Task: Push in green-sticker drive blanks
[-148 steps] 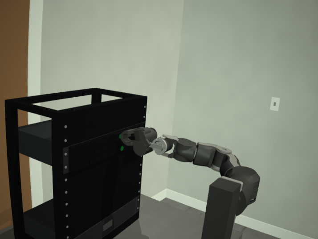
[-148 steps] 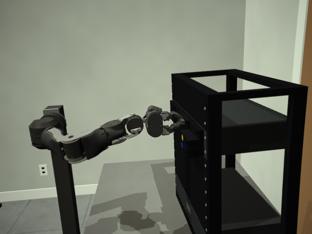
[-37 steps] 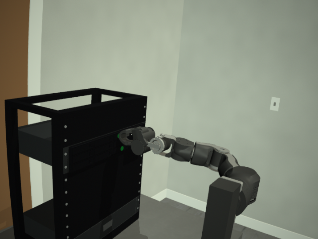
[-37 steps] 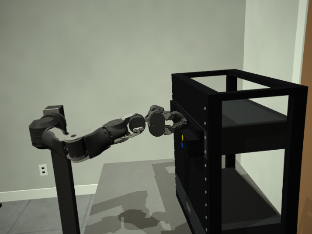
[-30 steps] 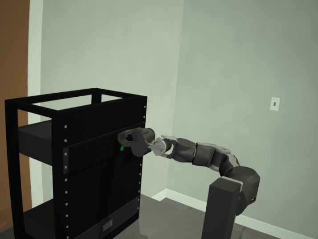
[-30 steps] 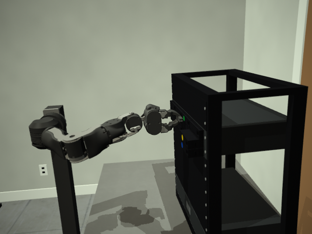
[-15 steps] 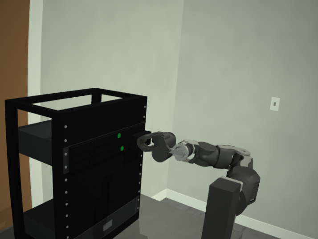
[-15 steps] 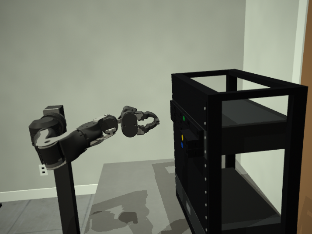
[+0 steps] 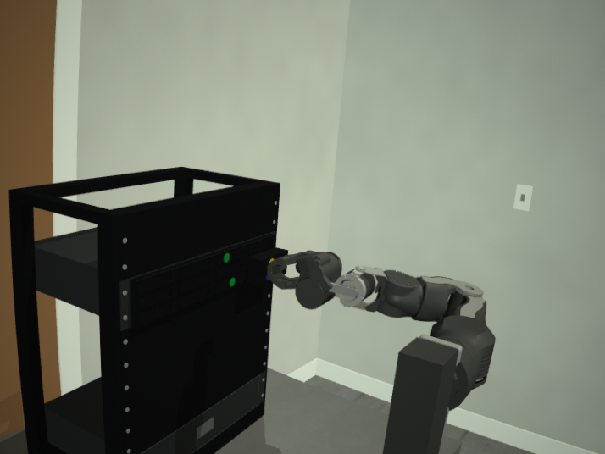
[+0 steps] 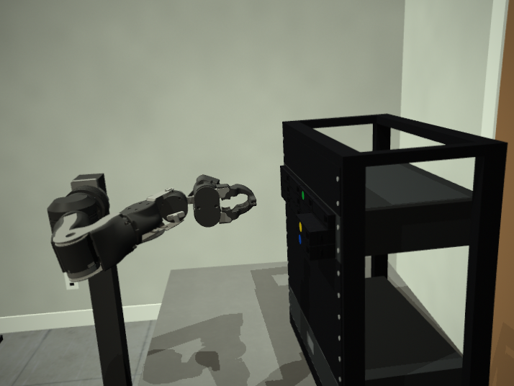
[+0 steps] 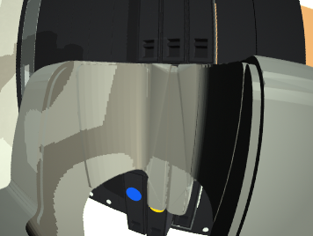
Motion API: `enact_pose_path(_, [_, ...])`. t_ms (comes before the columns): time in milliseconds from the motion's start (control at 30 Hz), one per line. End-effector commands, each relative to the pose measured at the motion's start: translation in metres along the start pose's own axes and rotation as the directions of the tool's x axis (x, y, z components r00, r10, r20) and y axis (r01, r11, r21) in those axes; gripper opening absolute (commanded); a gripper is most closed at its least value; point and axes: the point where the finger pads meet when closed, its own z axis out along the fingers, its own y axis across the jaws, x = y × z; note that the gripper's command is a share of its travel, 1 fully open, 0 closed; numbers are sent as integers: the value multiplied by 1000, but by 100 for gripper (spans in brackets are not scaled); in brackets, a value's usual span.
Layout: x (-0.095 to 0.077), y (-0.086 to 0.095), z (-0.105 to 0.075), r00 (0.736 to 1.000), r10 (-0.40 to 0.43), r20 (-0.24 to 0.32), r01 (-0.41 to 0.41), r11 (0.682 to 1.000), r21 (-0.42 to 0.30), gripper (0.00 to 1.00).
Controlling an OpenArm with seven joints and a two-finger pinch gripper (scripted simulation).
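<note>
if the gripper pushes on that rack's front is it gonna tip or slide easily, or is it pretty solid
The rack probably resists a light push: it is tall, with a wide, deep base on a raised surface. A push lands high, at the chassis, so leverage could lean or scoot it. Its frame is mostly open, so it may be lighter than it looks. The shut gripper stands clear of it.
</note>
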Motion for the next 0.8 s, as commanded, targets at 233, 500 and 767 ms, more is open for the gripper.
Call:
enact_pose_path(233, [-3,2,-13,1000,2,3,-2,1000,-5,0])
enact_pose_path(500, [-6,2,-32,1000,2,3,-2,1000,-5,0])
enact_pose_path(767, [-8,1,-50,1000,2,3,-2,1000,-5,0])
